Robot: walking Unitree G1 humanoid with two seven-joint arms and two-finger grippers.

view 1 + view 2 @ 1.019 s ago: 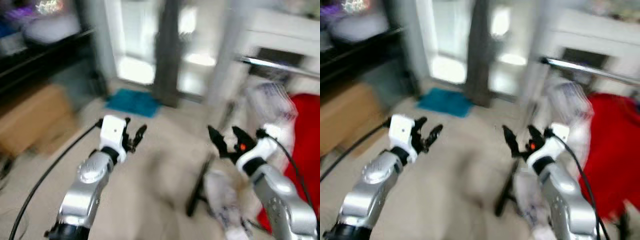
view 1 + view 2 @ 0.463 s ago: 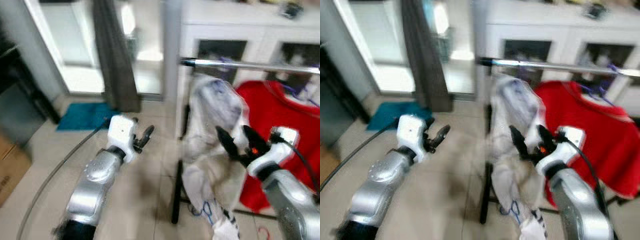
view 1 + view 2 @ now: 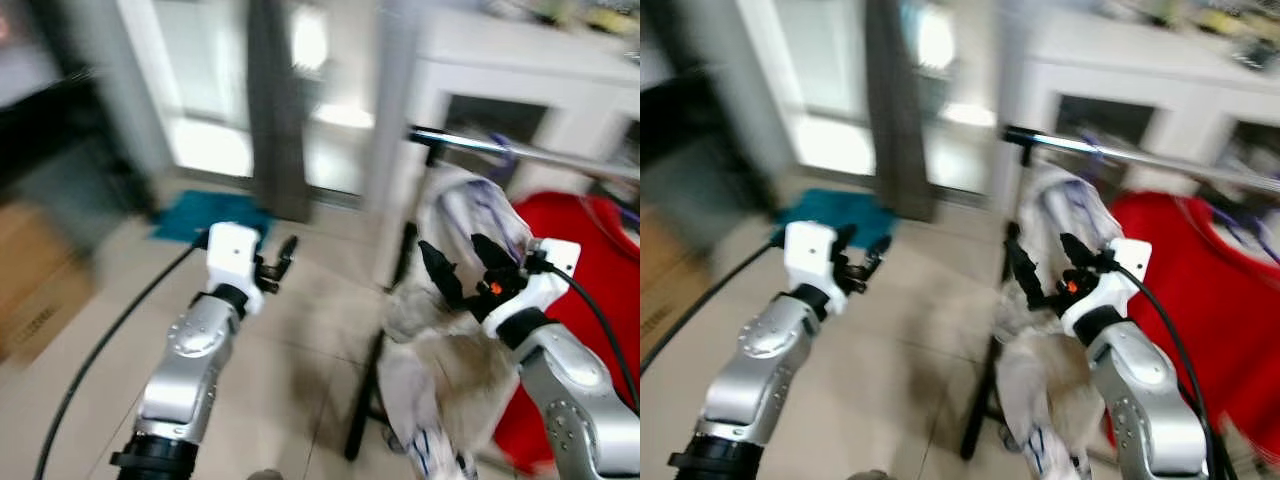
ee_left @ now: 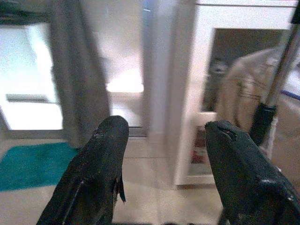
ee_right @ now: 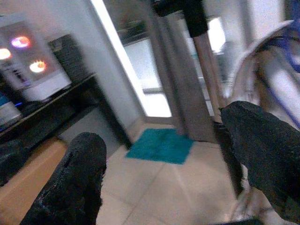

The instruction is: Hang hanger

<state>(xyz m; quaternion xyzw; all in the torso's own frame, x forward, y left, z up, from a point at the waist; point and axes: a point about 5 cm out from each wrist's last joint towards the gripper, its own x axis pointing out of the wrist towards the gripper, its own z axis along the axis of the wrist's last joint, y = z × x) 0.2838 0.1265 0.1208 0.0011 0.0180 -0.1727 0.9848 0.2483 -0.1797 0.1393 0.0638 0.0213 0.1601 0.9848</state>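
Observation:
A silver clothes rail (image 3: pixel 500 148) runs across the right, in front of a white cabinet (image 3: pixel 520 70). On the rail hang a white patterned garment (image 3: pixel 460 225) and a red garment (image 3: pixel 600 300); their hangers are too blurred to make out. My right gripper (image 3: pixel 452 252) is raised just in front of the white garment, open and empty. My left gripper (image 3: pixel 280 258) is held up over the tiled floor to the left of the rack, open and empty too. The wrist views show both pairs of fingertips (image 4: pixel 105 140) (image 5: pixel 86 154) spread with nothing between them.
The rack's black upright (image 3: pixel 368 390) stands on the floor between my arms. A dark curtain (image 3: pixel 275 110) hangs by the bright glass door, with a teal mat (image 3: pixel 205 215) below it. A cardboard box (image 3: pixel 40 280) sits at far left. A black cable (image 3: pixel 100 345) trails from my left arm.
The camera keeps swinging and the picture is blurred: the rack now sits further right than half a second ago. Both grippers stay open and empty, raised as before.

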